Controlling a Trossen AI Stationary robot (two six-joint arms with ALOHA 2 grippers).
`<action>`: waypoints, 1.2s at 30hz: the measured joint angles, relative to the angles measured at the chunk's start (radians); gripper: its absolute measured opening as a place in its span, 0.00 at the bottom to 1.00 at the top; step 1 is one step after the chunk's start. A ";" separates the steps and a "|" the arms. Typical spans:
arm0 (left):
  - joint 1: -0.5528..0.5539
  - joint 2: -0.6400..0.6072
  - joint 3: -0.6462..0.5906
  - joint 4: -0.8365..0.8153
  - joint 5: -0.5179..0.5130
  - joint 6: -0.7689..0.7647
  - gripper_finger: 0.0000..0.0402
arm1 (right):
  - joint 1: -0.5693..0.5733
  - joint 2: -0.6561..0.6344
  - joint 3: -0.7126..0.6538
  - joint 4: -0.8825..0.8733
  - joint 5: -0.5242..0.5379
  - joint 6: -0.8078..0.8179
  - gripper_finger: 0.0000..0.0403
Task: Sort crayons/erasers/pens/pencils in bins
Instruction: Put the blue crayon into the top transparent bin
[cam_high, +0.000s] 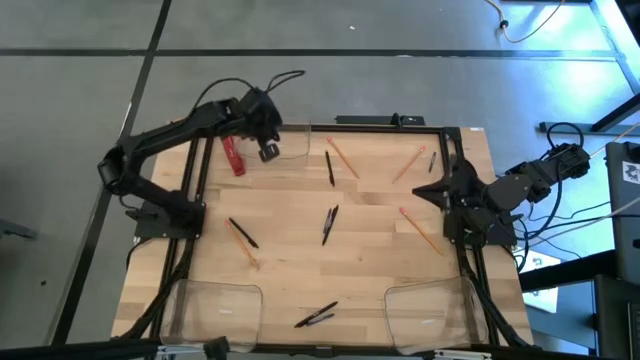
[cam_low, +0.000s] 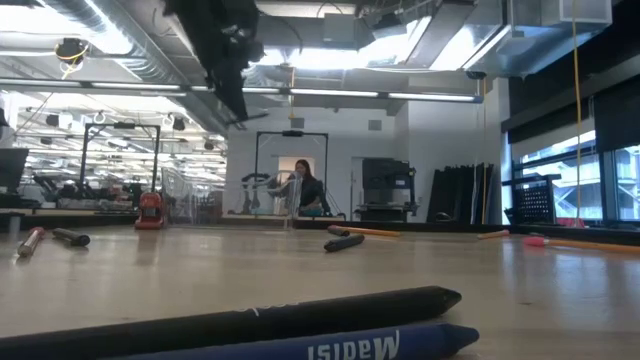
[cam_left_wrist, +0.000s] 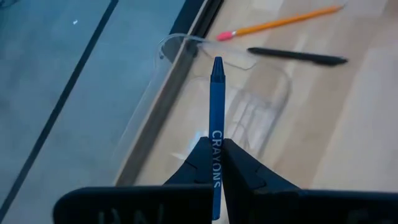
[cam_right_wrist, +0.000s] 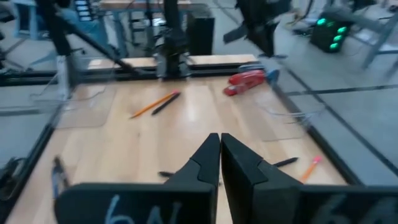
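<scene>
My left gripper (cam_high: 268, 151) hangs above the clear bin (cam_high: 292, 142) at the table's far left and is shut on a blue crayon (cam_left_wrist: 216, 106) printed "CRAYONS". The same bin lies under the crayon in the left wrist view (cam_left_wrist: 261, 93). My right gripper (cam_high: 432, 190) is shut and empty at the right edge, and shows in its own wrist view (cam_right_wrist: 220, 155). Black pens (cam_high: 329, 168) (cam_high: 330, 225) and orange pencils (cam_high: 343, 158) (cam_high: 420, 228) lie flat on the table. A second blue crayon (cam_low: 330, 345) lies beside a black pen (cam_low: 300, 315) near the front edge. My left gripper pinches the blue crayon's labelled part (cam_left_wrist: 216, 152) between its two fingers. The crayon runs along the fingers, and its pointed tip (cam_left_wrist: 217, 62) sticks out well past the fingertips. It is lifted clear, above the bin's near wall.
Two more clear bins sit at the near left (cam_high: 212, 305) and near right (cam_high: 430, 305). A bulky red thing (cam_high: 233, 155) lies just left of the far bin. A pen and pencil (cam_high: 243, 238) lie at mid left. A black frame (cam_high: 460, 200) borders the table.
</scene>
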 joint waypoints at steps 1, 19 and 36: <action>0.012 0.016 0.000 0.007 0.001 0.006 0.00 | 0.000 0.000 0.000 0.004 0.013 0.000 0.04; 0.037 0.147 0.000 0.010 0.056 0.032 0.00 | -0.290 0.005 0.000 0.235 -0.230 -0.103 0.04; 0.045 0.152 0.000 0.010 0.105 0.032 0.00 | -0.563 0.430 0.363 -0.001 -0.607 -0.235 0.04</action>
